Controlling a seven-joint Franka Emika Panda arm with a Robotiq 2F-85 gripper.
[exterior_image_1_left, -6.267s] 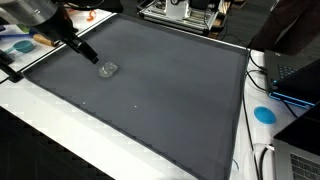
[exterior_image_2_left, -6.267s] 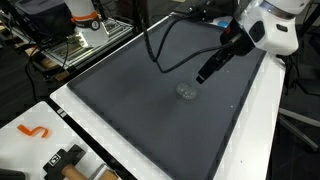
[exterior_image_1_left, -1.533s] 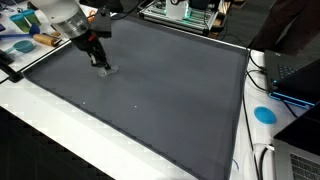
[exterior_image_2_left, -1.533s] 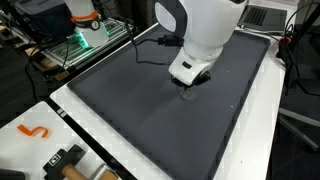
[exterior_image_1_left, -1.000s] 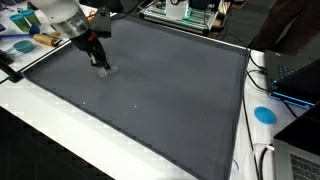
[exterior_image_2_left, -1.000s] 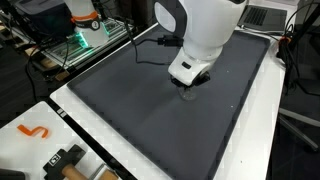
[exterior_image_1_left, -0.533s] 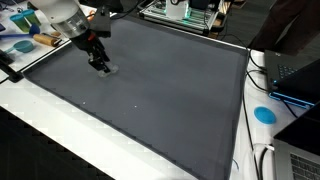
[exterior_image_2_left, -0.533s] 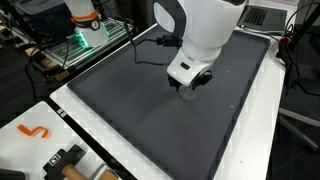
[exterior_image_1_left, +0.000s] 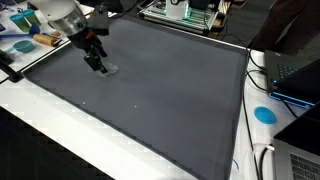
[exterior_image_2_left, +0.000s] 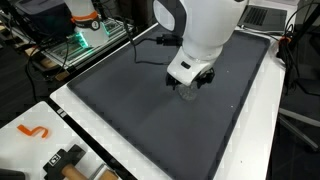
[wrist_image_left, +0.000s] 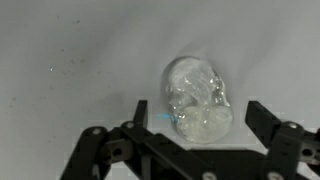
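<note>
- The lump (wrist_image_left: 197, 98) under my end effector (wrist_image_left: 198, 115) is clear glass or clear plastic, I can't tell which. It is glossy and bumpy, with bright glints inside.
- The end effector's fingers (wrist_image_left: 265, 118) look black, matt and hard, either plastic or coated metal.
- The mat (exterior_image_1_left: 170, 90) on the bench (exterior_image_1_left: 60, 122) is dark grey and matt with a fine grain, like rubber or cloth. A few mostly dark specks show on it in the wrist view.
- The bench edge is white and smooth.
- The arm casing (exterior_image_2_left: 205, 30) is white, glossy plastic.
</note>
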